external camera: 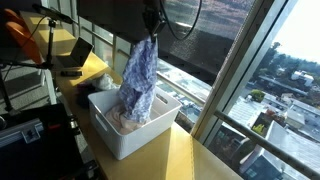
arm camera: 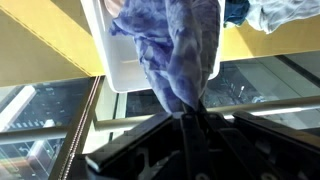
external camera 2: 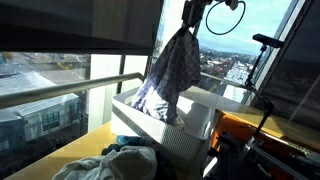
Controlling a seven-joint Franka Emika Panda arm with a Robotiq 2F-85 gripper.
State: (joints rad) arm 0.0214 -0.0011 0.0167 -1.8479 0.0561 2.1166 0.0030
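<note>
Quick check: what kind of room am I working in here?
Likely a high-rise office or lab: tall windows, city rooftops far below, and a yellow worktable where the gripper holds a cloth over a white bin.

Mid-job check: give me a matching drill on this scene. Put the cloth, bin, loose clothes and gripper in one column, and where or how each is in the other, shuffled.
Things:
1. patterned blue cloth
2. white bin
3. heap of clothes
4. gripper

Place or state:
a. lying on the yellow table, outside the bin
b. jaws shut, up at the top
c. hanging down over the bin
d. standing on the table beneath the cloth

Pairs: 1-c, 2-d, 3-a, 4-b.
</note>
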